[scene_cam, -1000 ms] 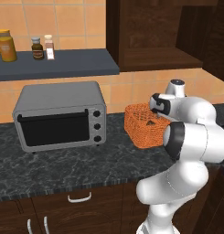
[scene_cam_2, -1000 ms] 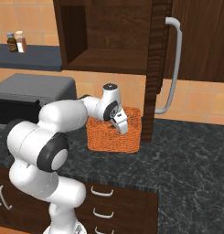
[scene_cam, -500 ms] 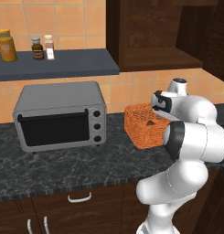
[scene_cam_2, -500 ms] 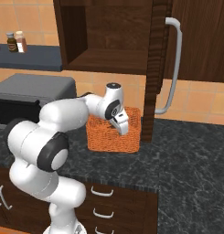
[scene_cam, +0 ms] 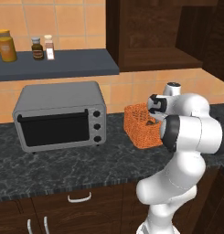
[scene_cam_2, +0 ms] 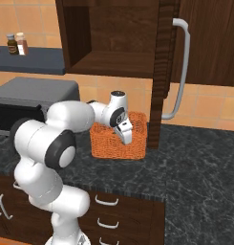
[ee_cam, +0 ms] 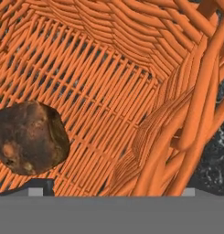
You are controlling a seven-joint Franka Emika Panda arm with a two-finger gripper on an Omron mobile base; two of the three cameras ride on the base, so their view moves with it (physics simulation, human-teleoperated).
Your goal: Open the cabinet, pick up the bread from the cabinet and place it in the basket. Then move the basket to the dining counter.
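Two steps look done: cabinet point(scene_cam_2: 161, 72) open, bread point(ee_cam: 29, 137) lying on the basket point(scene_cam_2: 119, 143) floor. Gripper point(scene_cam_2: 125, 136) sits at the rim; can't tell how the jaws stand. I'd clamp that wall squarely before carrying it off the black counter point(scene_cam_2: 195, 162).

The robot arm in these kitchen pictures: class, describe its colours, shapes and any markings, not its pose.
The white robot arm is built of smooth, rounded, glossy segments joined by dark grey ring joints. A short white cylinder with a dark cap tops the wrist. The white two-finger gripper hangs from a dark-faced hand block. No cables or markings are visible.
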